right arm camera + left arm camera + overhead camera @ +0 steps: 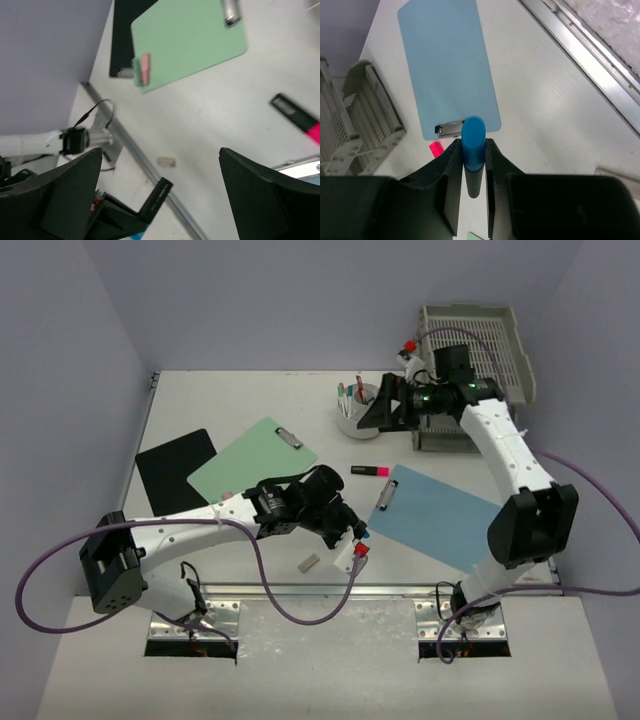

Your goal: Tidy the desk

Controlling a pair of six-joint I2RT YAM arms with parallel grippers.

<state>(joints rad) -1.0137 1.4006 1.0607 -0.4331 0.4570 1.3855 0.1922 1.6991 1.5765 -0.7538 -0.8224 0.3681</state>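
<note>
At the left gripper (pixel 473 146): closed down narrow on a blue marker (pixel 473 131), held lengthwise between the fingers, cap end out at the tips. Just past the tips, the clip end of the blue clipboard (pixel 447 65).

At the right gripper (pixel 160 150): spread fully wide, nothing between the fingers. Hanging above the pen cup (pixel 357 406), next to the grey trays (pixel 480 335) at the far right.

Under both, the desk (pixel 240 400): white top inside lilac walls, metal rail (pixel 330 590) along the near edge.

Progress, judged from the layout:
- Done: a few pens standing in the cup, one marker in hand.
- Left to do, the marker: needs a home, most likely the cup.
- Left to do, the pink highlighter (pixel 370 471): loose mid-desk, between cup and blue clipboard.
- Left to do, the green clipboard (pixel 252 462): askew at the left, corner over a black pad (pixel 175 468).
- Left to do, the blue clipboard: askew at the right.
- Left to do, a small pale piece (pixel 309 563): near the rail, possibly an eraser, too small to tell.
- None of the flat items in the trays, as far as seen.

Overall: early to middle, with most of the sorting not yet done.
</note>
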